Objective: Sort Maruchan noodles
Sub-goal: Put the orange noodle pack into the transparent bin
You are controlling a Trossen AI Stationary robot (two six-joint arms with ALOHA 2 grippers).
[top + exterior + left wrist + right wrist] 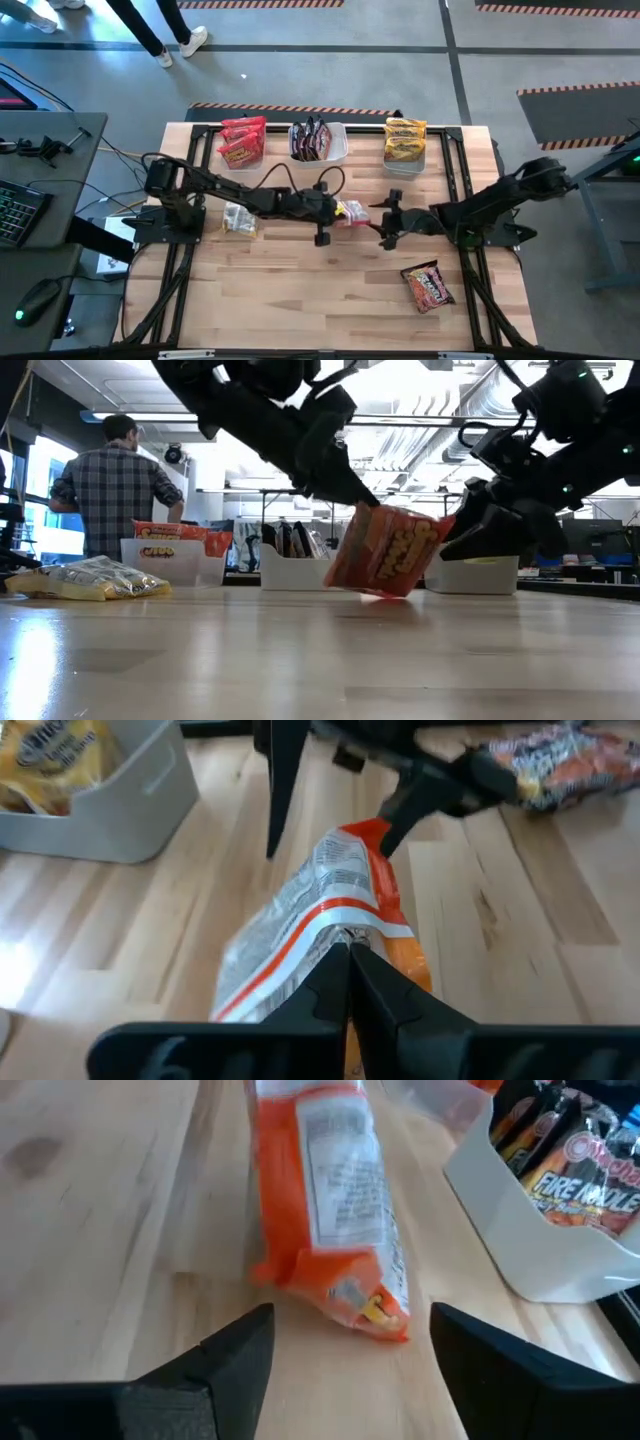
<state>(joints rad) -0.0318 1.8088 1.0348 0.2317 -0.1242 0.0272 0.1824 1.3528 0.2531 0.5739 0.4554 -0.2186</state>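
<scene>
Fingers of the left gripper pinch the crinkly red-orange plastic ramen packet by its edge; facing it, the right gripper stands spread, bare wooden table around.

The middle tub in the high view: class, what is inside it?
The middle tub holds dark maroon noodle packets standing on edge. Their exact number and the tub's floor are hidden by the packets themselves.

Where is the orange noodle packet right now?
Mid-table in the high view, the orange packet is pinched by the left gripper, just below the middle tub.
</scene>
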